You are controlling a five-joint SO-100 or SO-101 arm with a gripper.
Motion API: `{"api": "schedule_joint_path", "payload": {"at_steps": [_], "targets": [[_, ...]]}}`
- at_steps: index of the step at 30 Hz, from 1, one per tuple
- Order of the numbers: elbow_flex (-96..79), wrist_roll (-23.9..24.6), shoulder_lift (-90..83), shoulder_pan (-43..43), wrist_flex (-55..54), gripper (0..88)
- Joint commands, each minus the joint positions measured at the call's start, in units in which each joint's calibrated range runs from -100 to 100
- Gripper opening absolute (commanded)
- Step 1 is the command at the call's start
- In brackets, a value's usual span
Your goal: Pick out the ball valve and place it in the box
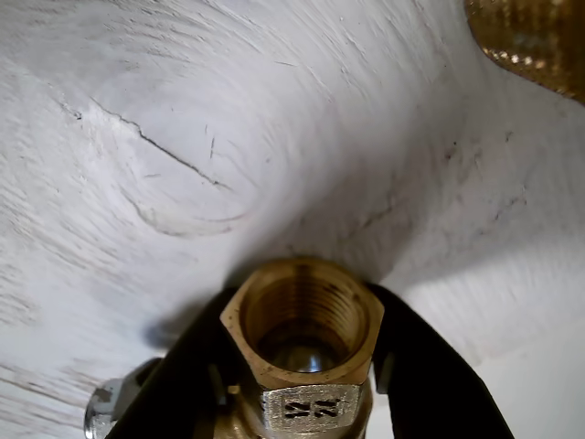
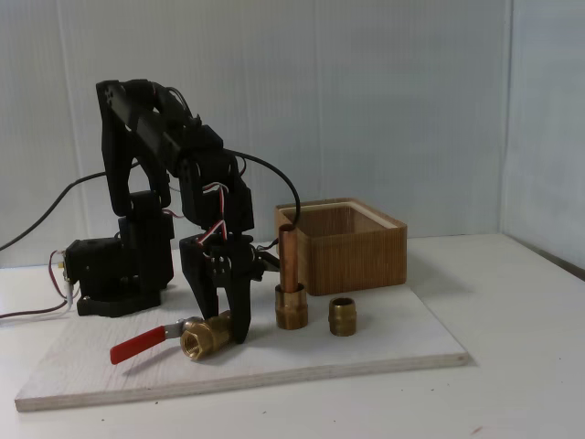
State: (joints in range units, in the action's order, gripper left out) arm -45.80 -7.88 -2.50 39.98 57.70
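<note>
Low in the left-centre of the fixed view, the ball valve [image 2: 203, 337] lies on the pale board [image 2: 384, 352], its threaded mouth turned toward the camera and its red lever [image 2: 139, 347] stretched out to the left. The valve's long axis seems to run roughly front to back, the lever lying across it. Black jaws [image 2: 219, 320] come down on either side of the brass body; in the wrist view they flank the hex end [image 1: 306, 320] closely and appear to be pinching it, though whether the valve is clear of the board I cannot tell.

For a good lift, the grip should stay square on the hex flats, since the lever's weight to one side could twist the valve. Rise straight, high enough to clear the upright brass fitting with copper pipe [image 2: 291, 288] just to the right, then carry over to the box [image 2: 352, 251] behind it. The short nipple [image 2: 343, 316] sits further right on the board.
</note>
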Motion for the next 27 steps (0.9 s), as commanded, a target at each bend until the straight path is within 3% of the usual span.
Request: {"api": "schedule_joint_path", "payload": {"at_steps": [1,12,27], "targets": [[3.11,0.32,0.76,-0.79,5.54,0.7],[19.36,0.43,0.68,-2.04,24.83,0.7],[33.44,0.43,0.68,-2.12,38.17,0.7]]}}
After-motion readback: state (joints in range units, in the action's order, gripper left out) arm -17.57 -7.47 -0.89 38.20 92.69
